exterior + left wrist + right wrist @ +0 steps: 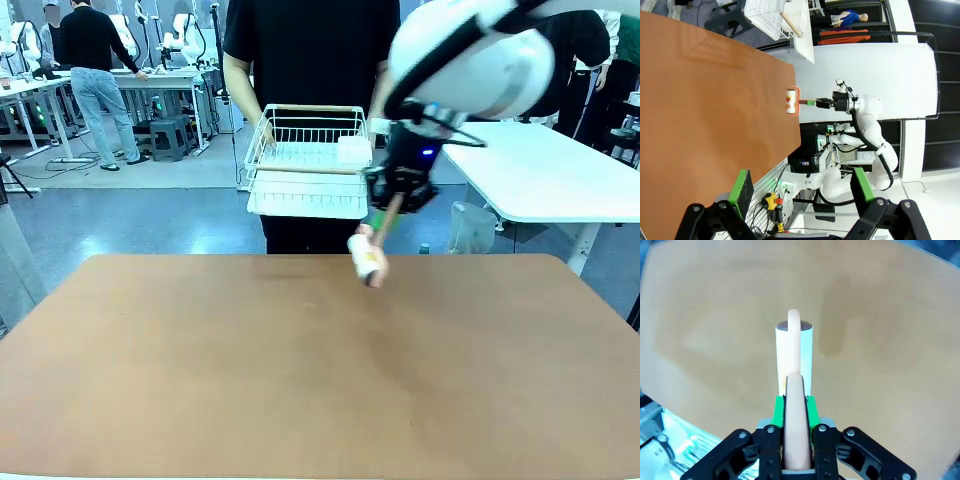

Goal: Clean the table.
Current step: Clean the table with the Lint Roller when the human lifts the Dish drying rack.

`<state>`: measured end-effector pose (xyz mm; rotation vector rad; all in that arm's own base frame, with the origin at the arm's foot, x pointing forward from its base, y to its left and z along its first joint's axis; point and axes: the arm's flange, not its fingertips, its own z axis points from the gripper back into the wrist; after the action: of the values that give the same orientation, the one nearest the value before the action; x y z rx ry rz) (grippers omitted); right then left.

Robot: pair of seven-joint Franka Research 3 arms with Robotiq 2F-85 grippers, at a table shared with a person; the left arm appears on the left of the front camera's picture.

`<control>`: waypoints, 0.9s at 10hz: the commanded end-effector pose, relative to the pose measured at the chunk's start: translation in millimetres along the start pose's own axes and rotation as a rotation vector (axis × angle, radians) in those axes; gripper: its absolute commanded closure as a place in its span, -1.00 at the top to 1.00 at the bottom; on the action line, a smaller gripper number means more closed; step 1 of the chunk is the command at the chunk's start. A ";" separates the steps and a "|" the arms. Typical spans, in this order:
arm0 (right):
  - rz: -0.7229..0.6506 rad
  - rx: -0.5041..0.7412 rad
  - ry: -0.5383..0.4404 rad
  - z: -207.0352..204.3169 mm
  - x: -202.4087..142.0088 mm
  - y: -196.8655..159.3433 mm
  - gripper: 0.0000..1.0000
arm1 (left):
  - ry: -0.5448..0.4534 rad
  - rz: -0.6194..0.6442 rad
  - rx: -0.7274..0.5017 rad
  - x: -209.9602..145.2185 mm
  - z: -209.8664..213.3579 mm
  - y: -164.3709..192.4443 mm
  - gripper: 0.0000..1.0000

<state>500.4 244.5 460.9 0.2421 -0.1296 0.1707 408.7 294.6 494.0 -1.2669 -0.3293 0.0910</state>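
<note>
The reddish-brown table (300, 380) spreads across the front view. My right gripper (400, 195) hangs over its far edge, shut on the tan handle of a lint roller (367, 257) whose white roll points down at the tabletop. I cannot tell whether the roll touches the surface. In the right wrist view the right gripper (794, 402) clamps the handle with its green pads, and the lint roller (794, 355) stands out over the table (880, 340). My left gripper (802, 186) is open with nothing between its fingers, off the table's (700, 125) side; from there the lint roller (791, 101) shows at the table's edge.
A person in black stands behind the far edge holding a white wire rack (308, 160) at waist height. A white-topped table (540, 170) stands at the back right. More people and tables are at the back left.
</note>
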 end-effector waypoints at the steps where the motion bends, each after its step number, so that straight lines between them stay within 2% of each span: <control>1: -0.043 -0.171 0.012 37.0 -36.5 -31.7 -0.58 | -0.006 -0.008 -0.027 -1.5 1.9 -2.2 1.00; 3: -0.098 -0.227 0.009 61.9 -67.5 -78.5 -0.58 | -0.006 -0.008 -0.027 -1.5 1.9 -2.2 1.00; 5: -0.122 -0.201 0.000 66.6 -82.7 -107.9 -0.58 | -0.006 -0.008 -0.027 -1.5 1.9 -2.2 1.00; 6: -0.137 -0.201 0.007 61.6 -81.6 -116.3 -0.58 | -0.006 -0.008 -0.027 -1.5 1.9 -2.2 1.00; 7: -0.116 -0.176 0.024 45.9 -66.2 -118.1 -0.58 | -0.006 -0.008 -0.027 -1.5 1.9 -2.2 1.00; 8: -0.134 -0.207 0.012 71.2 -81.0 -116.2 -0.58 | -0.006 -0.008 -0.027 -1.5 1.9 -2.2 1.00; 9: -0.134 -0.207 0.012 71.2 -81.0 -116.2 -0.58 | -0.006 -0.008 -0.027 -1.5 1.9 -2.2 1.00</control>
<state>440.0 102.2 480.1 0.0447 -0.1032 0.0217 409.4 293.7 493.9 -1.2674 -0.3278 0.0893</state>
